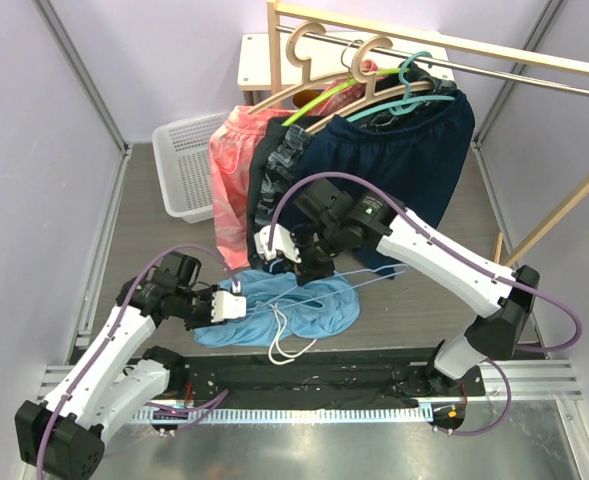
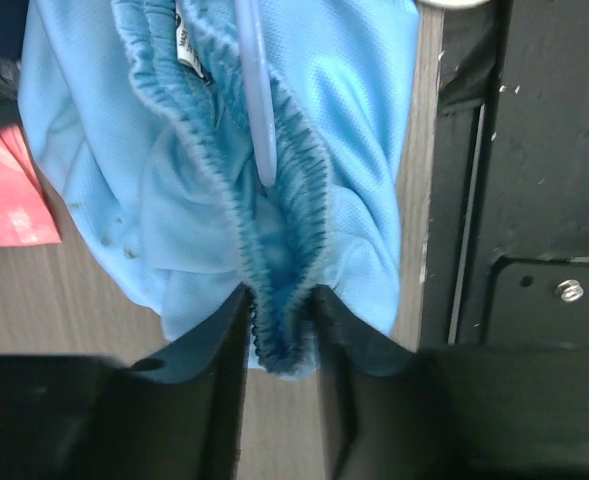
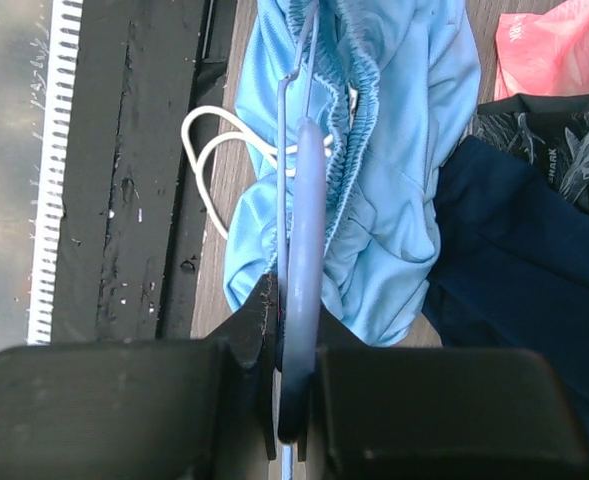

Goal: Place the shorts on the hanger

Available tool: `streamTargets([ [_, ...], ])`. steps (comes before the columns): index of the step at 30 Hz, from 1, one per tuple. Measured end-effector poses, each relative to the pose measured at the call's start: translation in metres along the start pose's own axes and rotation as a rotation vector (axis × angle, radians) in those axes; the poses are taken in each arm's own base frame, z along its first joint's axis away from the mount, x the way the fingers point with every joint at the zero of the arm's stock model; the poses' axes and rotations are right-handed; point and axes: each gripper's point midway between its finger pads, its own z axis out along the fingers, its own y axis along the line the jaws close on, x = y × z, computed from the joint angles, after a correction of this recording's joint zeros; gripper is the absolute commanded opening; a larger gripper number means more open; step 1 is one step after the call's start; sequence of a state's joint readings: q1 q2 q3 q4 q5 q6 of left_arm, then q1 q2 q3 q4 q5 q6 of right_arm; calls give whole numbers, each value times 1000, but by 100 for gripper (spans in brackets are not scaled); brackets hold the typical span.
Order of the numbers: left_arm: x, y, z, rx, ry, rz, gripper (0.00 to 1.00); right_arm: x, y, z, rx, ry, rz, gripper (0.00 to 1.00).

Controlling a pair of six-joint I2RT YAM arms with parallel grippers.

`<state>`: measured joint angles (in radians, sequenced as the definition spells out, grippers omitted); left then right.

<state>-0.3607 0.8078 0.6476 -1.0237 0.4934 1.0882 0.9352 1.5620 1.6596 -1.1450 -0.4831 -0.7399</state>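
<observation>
The light-blue shorts (image 1: 304,305) lie bunched on the table in front of the arms, their white drawstring (image 1: 289,345) trailing toward the near edge. My left gripper (image 1: 240,306) is at their left edge. In the left wrist view its fingers (image 2: 224,340) press on the gathered elastic waistband (image 2: 279,330) from both sides, so it is shut on the shorts (image 2: 354,120). My right gripper (image 1: 309,268) sits over the far edge of the shorts, shut on the pale-blue hanger (image 3: 304,220), whose wire (image 1: 369,278) sticks out to the right. One hanger arm (image 2: 259,100) lies inside the waist opening.
A clothes rack (image 1: 494,55) at the back carries wooden hangers with coral-pink shorts (image 1: 234,170), dark patterned shorts (image 1: 279,165) and large navy shorts (image 1: 404,160). A white basket (image 1: 186,165) stands at the back left. A black rail (image 1: 314,375) runs along the near edge.
</observation>
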Motion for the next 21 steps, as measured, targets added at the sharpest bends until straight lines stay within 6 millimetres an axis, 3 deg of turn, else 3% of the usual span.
streamTargets([
  [2, 1, 1, 1, 6, 2, 8, 11, -1, -3, 2, -3, 3, -9, 1],
  [6, 1, 1, 3, 20, 6, 8, 4, -4, -9, 6, -5, 5, -19, 1],
  [21, -35, 17, -26, -67, -92, 18, 0, -27, -21, 24, -18, -45, -62, 1],
])
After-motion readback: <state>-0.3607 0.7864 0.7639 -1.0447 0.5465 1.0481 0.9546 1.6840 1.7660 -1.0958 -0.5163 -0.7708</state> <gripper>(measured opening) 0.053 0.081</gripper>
